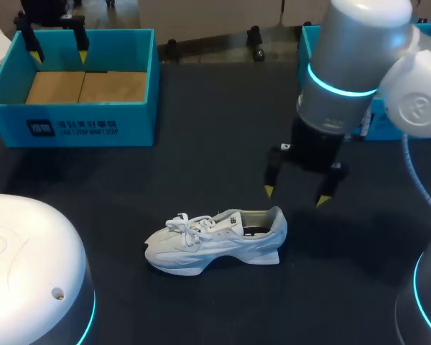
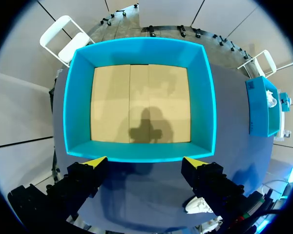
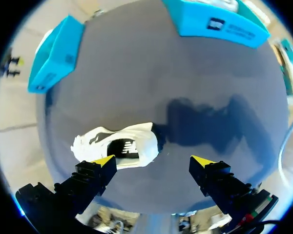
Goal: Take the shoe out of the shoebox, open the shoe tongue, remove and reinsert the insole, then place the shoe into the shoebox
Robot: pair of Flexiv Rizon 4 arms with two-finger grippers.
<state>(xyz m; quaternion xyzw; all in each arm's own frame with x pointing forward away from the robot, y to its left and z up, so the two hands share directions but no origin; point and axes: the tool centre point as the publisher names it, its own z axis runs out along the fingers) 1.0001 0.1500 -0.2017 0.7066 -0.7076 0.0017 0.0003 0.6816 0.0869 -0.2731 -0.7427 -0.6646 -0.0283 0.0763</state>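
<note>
Listing by size, largest first.

1. Tabletop (image 1: pixel 201 122), one: dark, filling the head view.
2. Shoebox (image 1: pixel 72 128), one: teal, open-topped, upper left of the frame. Its cardboard floor is bare, so the shoe is already out.
3. Second teal box (image 1: pixel 384 122), one: upper right of the frame, mostly hidden behind the right arm.
4. Shoe (image 1: pixel 215 241), one: white, laced, upright on its sole on the tabletop, lower centre of the frame and well apart from the shoebox. Its long axis runs across the frame, toe toward the left and heel toward the right. The collar opening is dark, and whether the insole is seated cannot be told.
5. Right claw (image 1: pixel 296 195), one: fingers spread, nothing between them, hanging just up and right of the heel without touching it. In the right wrist view the shoe (image 3: pixel 115 144) lies off-centre, at the tip of one finger (image 3: pixel 103 161), with only its heel end reaching into the gap.
6. Left claw (image 1: pixel 57 44), one: fingers spread and empty, hanging above the shoebox's near side, upper left.

Judgement: the right claw is much the nearer. The tongue lies toward the lower left of it, along the shoe's long axis.
</note>
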